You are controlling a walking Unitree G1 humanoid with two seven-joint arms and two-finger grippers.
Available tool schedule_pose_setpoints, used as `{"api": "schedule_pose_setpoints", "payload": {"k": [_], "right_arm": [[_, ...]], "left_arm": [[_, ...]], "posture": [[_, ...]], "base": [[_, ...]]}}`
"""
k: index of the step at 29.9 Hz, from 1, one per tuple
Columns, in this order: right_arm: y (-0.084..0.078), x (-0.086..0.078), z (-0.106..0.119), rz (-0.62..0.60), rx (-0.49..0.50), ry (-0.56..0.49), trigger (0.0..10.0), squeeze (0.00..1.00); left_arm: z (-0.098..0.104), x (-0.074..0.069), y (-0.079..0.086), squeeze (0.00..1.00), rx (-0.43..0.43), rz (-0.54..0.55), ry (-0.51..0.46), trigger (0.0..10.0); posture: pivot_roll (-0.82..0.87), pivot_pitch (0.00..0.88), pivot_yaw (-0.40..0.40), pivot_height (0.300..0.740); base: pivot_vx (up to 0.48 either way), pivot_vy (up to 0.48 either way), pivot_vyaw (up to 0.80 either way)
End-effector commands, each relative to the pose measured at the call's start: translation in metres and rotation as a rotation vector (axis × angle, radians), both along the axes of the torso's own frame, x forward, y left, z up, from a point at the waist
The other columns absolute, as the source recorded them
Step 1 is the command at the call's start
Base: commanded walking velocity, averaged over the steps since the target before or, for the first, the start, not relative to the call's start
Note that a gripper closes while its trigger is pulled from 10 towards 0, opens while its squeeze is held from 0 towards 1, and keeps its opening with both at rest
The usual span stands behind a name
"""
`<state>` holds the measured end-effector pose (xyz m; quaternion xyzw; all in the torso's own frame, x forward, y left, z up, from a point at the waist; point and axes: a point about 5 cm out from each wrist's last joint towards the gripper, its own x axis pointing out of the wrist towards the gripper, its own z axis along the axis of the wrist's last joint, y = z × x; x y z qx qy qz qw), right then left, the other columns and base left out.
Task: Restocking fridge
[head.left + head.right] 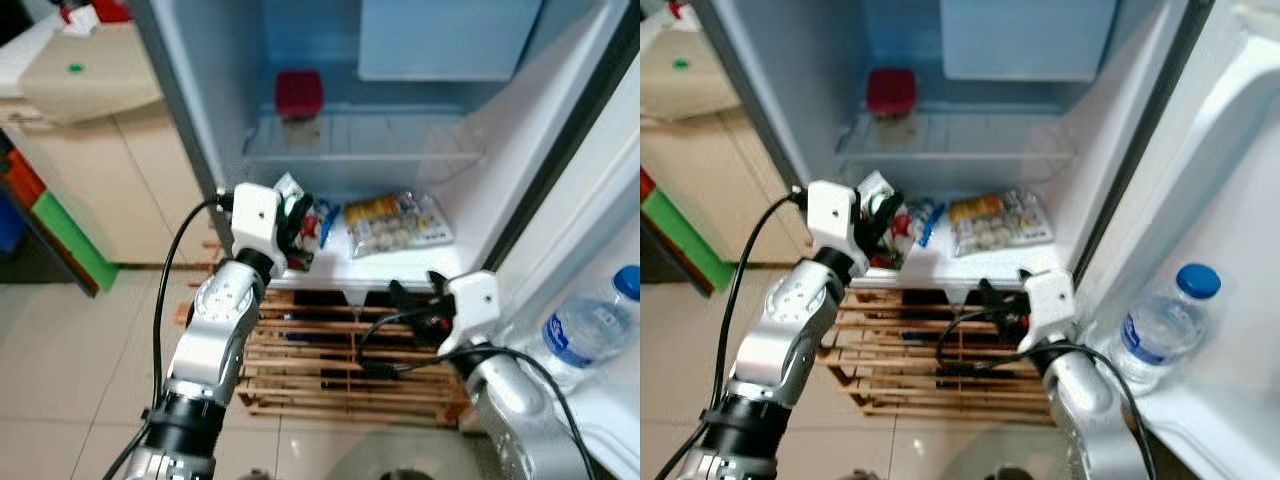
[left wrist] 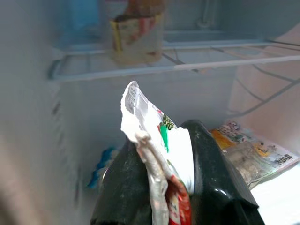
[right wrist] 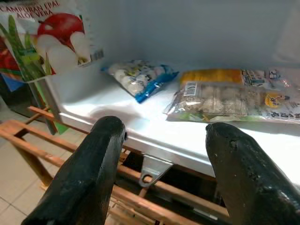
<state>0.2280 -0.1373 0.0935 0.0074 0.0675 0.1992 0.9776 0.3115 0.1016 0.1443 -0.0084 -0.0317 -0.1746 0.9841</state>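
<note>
Pinching snack pouch (image 2: 159, 154) (left claw (image 1: 297, 222))

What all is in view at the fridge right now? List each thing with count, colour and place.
Red-lidded jar: 1, red lid over a pale body, on the wire shelf.
Large clear food pack: 1, yellow and clear, on the white fridge floor.
Small blue-edged pack: 1, blue and white, on the fridge floor beside the large pack.
Snack packet: 1, white, red and green, pinched in the left gripper.
Water bottle: 1, clear with a blue cap, in the door shelf.
Wooden pallet: 1, brown, under the fridge.
Left gripper: shut on the packet, at the fridge's lower opening.
Right gripper: open, low before the fridge floor edge.
</note>
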Motion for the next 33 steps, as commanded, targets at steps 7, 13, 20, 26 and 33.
{"api": "schedule_pose_setpoints", "payload": {"k": [7,13,20,26,33], "right_arm": [[-0.007,-0.008,0.005,-0.004,-0.017,0.008,10.0,0.00],[-0.011,-0.020,0.006,-0.024,-0.030,0.022,10.0,0.00],[-0.014,-0.040,0.006,-0.035,-0.040,0.060,10.0,0.00],[-0.016,-0.062,0.008,-0.044,-0.058,0.099,10.0,0.00],[-0.022,-0.083,0.011,-0.077,-0.072,0.148,10.0,0.00]], "left_arm": [[-0.001,0.018,-0.010,0.00,0.038,-0.020,-0.044,10.0],[0.002,0.034,-0.007,0.00,0.052,0.000,-0.069,10.0],[0.010,0.045,-0.005,0.00,0.062,0.016,-0.139,10.0],[0.012,0.051,-0.011,0.00,0.114,0.007,-0.186,10.0],[0.016,0.060,-0.010,0.00,0.169,0.060,-0.224,10.0]], "posture": [[-0.19,0.087,0.038,0.740],[-0.23,0.119,0.034,0.740],[-0.26,0.182,0.021,0.740],[-0.31,0.257,0.013,0.740],[-0.35,0.305,0.003,0.740]], "base": [[0.000,0.000,0.00],[0.000,0.000,0.00],[0.000,0.000,0.00],[0.000,0.000,0.00],[0.000,0.000,0.00]]}}
